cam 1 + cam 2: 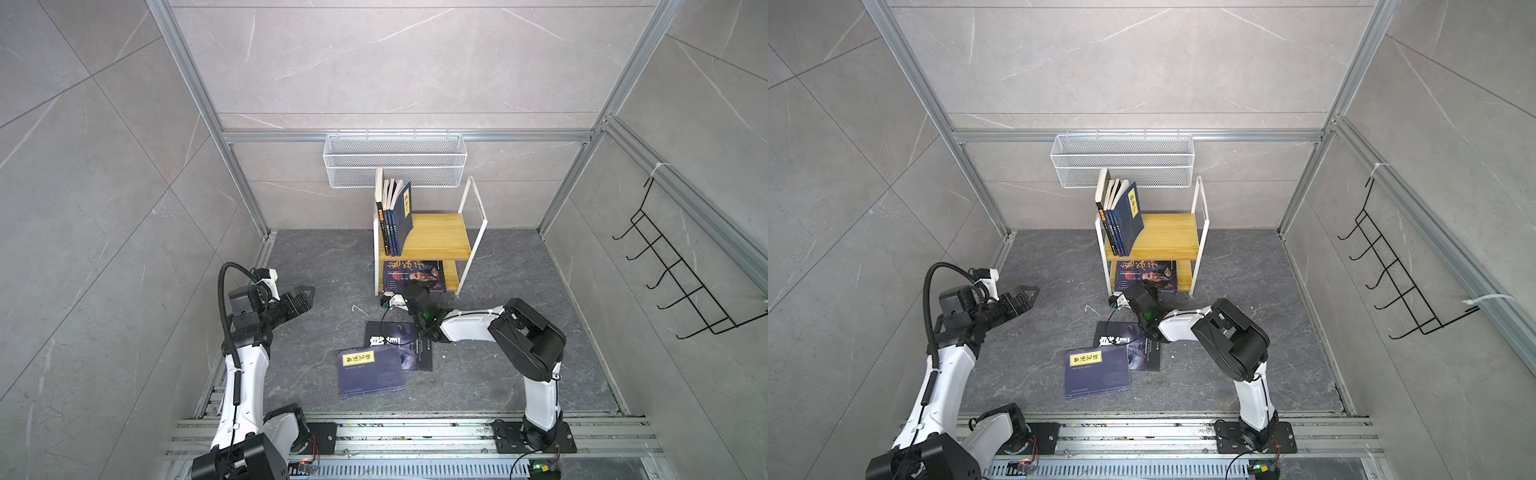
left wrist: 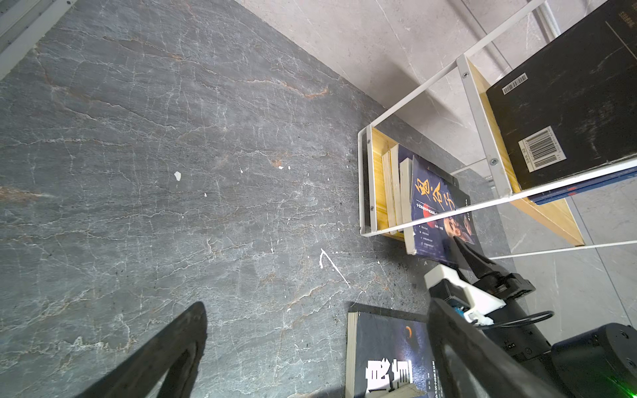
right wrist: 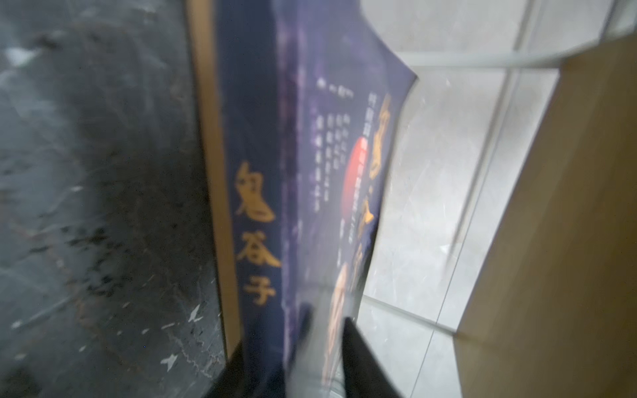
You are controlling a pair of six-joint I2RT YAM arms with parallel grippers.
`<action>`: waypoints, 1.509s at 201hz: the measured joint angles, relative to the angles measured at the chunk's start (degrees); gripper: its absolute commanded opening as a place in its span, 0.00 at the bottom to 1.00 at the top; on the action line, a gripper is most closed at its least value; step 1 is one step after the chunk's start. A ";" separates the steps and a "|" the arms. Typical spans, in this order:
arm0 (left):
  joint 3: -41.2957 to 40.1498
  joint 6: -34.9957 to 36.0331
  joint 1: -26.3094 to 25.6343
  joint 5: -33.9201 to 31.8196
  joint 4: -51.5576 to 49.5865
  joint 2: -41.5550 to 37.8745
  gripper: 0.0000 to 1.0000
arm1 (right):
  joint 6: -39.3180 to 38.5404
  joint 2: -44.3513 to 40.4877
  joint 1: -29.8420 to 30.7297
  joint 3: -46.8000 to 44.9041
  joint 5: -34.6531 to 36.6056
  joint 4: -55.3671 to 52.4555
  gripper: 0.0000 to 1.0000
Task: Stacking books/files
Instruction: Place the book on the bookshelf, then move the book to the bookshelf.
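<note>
Right hand (image 3: pixel 312 358) straddles the near edge of the portrait book (image 1: pixel 399 274) on the lower shelf (image 1: pixel 451 275). Clamped or loose, can't tell. Left hand (image 1: pixel 303 297) gapes empty, well off.

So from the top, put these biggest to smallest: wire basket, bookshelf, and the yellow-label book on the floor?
In a top view:
1. bookshelf, frame and all
2. wire basket
3. yellow-label book on the floor, clearly the smallest

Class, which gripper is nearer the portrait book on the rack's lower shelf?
Right. The right gripper meets the portrait book at its front edge, fingers either side of the cover; the left gripper hovers open over the floor, well clear of the rack.
</note>
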 measured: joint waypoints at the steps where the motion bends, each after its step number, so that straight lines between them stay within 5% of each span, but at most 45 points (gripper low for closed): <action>1: 0.00 0.00 0.00 0.00 0.00 0.00 1.00 | -0.07 -0.04 0.00 0.04 -0.02 -0.26 0.51; 50: -0.13 -0.02 0.09 0.00 0.02 -0.17 1.00 | 5.31 -5.79 -1.07 4.42 -6.56 -20.94 0.57; 128: -0.13 -0.20 0.17 0.07 -0.07 -0.20 1.00 | 9.86 -8.81 -4.44 6.27 -10.51 -34.73 0.53; 208: -0.13 -0.48 1.07 0.07 -0.04 -1.51 1.00 | 13.00 -7.04 -5.07 10.38 -10.88 -34.62 0.39; 303: -0.13 -0.72 1.36 0.07 -0.04 -1.90 1.00 | 14.03 -4.72 -5.79 13.03 -10.91 -33.51 0.41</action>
